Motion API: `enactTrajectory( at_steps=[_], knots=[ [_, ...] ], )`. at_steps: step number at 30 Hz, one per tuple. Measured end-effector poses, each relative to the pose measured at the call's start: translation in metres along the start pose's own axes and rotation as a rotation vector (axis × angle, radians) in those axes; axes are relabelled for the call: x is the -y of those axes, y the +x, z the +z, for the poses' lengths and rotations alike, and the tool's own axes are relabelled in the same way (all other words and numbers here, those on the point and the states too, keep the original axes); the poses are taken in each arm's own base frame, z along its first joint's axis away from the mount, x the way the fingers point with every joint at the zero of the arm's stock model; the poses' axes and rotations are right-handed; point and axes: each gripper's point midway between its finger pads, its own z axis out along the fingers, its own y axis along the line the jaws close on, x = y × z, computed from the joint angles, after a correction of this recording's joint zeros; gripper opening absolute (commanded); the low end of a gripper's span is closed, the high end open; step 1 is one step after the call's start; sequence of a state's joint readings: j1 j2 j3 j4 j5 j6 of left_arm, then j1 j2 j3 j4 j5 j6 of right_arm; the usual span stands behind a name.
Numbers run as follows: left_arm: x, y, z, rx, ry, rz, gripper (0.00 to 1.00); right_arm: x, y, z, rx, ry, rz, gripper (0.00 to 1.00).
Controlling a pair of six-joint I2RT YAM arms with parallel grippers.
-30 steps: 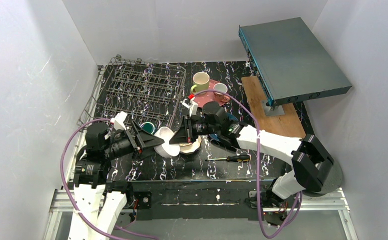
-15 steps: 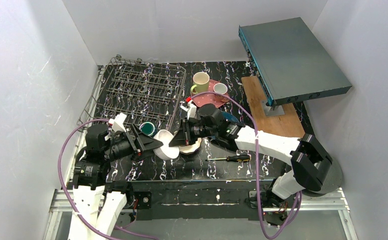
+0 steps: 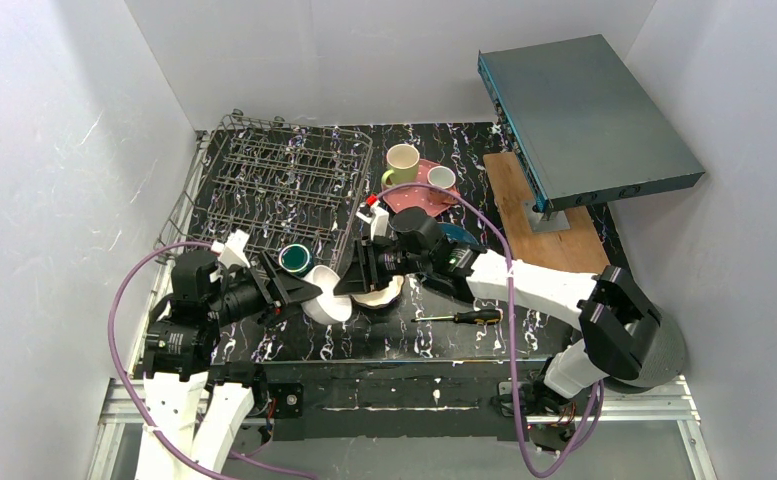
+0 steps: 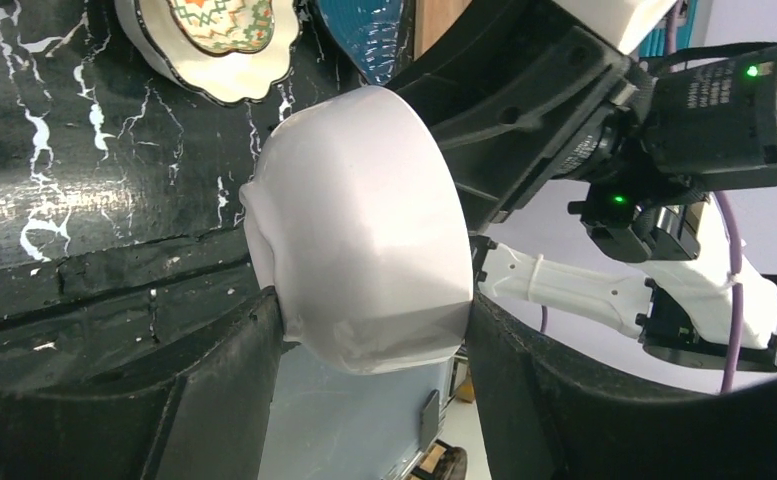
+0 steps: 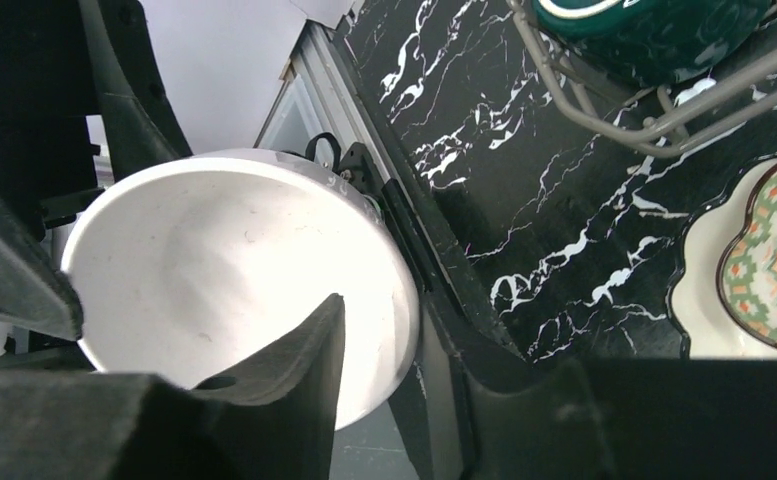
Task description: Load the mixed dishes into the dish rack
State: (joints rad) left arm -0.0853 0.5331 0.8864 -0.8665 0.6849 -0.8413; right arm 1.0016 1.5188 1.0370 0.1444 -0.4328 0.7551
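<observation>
A flat teal-grey metal box [image 3: 589, 115] sits at the back right, tilted and propped up on a small grey bracket [image 3: 549, 219]. That bracket stands on a plain wooden board [image 3: 524, 185] lying flat along the right side of the black, white-veined marble table [image 3: 364, 338]. Near the front edge a black-and-yellow-handled screwdriver [image 3: 461, 317] lies flat, handle to the right, shaft pointing left, well apart from the board. White walls [image 3: 64, 150] close the scene in, and an aluminium frame rail [image 3: 394, 408] runs below the table's front.
</observation>
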Motion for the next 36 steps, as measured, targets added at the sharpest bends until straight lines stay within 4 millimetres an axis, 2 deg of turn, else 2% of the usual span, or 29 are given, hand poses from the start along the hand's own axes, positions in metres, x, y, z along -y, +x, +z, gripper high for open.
enactTrajectory(
  at_steps=[5,9,14,20,22,29,34,36],
  knots=[
    [-0.004,-0.002,0.0,0.014,-0.025,-0.011,0.0,-0.004,-0.005,0.0,0.01,-0.005,-0.012,0.73],
    [-0.007,-0.003,-0.003,0.027,-0.058,-0.007,0.0,0.006,-0.008,0.0,0.027,0.049,-0.02,0.93],
    [-0.007,-0.016,-0.016,0.075,-0.156,0.05,0.0,0.023,-0.016,-0.015,0.061,0.125,-0.018,0.94],
    [-0.011,-0.051,-0.03,0.14,-0.341,0.155,0.0,0.055,-0.046,-0.065,0.195,0.245,-0.005,0.94],
    [-0.016,-0.068,-0.03,0.154,-0.415,0.187,0.0,0.059,-0.05,-0.075,0.219,0.27,-0.013,0.94],
    [-0.039,-0.14,-0.01,0.15,-0.67,0.275,0.0,0.057,-0.049,-0.084,0.22,0.288,-0.043,0.94],
    [-0.071,-0.195,0.016,0.109,-0.872,0.331,0.0,0.063,-0.043,-0.087,0.202,0.312,-0.048,0.94],
    [-0.086,-0.208,0.025,0.081,-0.939,0.346,0.0,0.064,-0.041,-0.089,0.203,0.321,-0.054,0.94]
  ],
)
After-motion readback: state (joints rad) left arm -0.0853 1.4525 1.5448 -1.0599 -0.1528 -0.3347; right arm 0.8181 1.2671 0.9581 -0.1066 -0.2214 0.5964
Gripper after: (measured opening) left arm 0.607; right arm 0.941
